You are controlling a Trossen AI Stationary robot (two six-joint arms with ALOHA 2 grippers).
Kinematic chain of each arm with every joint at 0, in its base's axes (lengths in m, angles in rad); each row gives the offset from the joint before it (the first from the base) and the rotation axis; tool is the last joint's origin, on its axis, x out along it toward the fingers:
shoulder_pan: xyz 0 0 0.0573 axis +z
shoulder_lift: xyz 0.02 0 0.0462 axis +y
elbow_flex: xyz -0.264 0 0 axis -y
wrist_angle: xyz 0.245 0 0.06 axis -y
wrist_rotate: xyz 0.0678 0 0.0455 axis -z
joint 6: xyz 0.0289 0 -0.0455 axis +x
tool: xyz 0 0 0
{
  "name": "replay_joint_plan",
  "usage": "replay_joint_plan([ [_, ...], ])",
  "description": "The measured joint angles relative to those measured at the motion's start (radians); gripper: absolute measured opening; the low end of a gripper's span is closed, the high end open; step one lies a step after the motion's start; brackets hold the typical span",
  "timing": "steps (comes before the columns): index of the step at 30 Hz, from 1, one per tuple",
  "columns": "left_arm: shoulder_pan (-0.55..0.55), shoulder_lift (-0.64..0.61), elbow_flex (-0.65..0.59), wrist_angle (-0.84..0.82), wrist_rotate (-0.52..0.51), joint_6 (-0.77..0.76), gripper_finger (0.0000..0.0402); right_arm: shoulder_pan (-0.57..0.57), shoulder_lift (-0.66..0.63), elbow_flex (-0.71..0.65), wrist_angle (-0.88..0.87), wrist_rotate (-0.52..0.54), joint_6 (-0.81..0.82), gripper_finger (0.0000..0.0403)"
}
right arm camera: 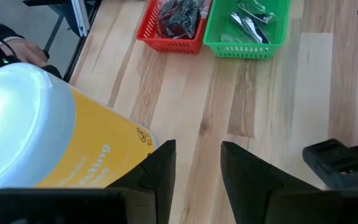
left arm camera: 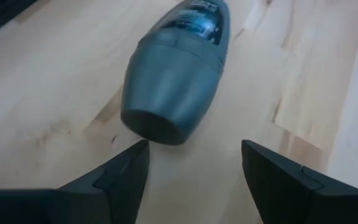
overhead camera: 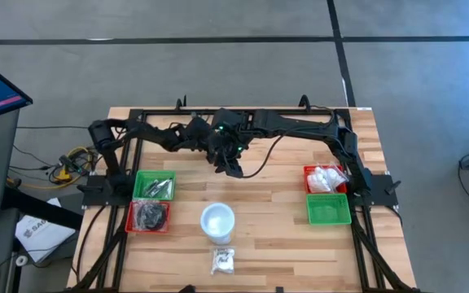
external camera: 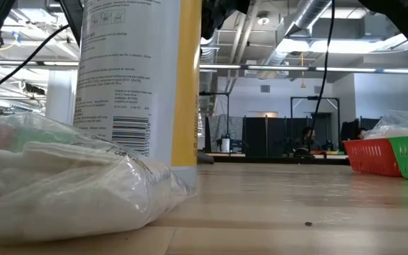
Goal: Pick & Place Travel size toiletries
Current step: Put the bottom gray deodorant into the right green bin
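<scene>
Overhead view straight down, low view level across the table (external camera: 317,205), wrist views close

Ahead of the left tool (left arm camera: 194,165), the dark grey bottle (left arm camera: 176,68) runs off the frame; its label print is perhaps too blurred to read

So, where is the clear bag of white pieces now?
In the high view, the clear bag lies at the table's near edge, just below the white round container.

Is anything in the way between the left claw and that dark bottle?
No. The dark bottle lies on its side on the table, just ahead of the open left gripper. Nothing visible sits between them.
</scene>
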Motion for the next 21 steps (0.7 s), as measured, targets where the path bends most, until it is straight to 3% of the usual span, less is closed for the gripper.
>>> replay_joint_plan([
  [7,0.0,-0.039,-0.001,-0.003,-0.001,0.041,0.0225,0.0,0.0,0.0,-0.009,0.0,0.0,0.0118],
  [11,0.001,-0.036,0.0,0.0,0.002,0.044,0.0158,0.0,0.0,0.0,-0.009,0.0,0.0,0.0118],
  [16,0.001,-0.028,-0.013,-0.004,0.023,0.067,0.002,0.0,0.0,0.0,-0.015,0.0,0.0,0.0118],
  [21,0.001,-0.041,-0.035,-0.003,0.017,0.061,0.0007,0.0,-0.016,0.015,-0.134,0.016,0.059,0.0117],
])
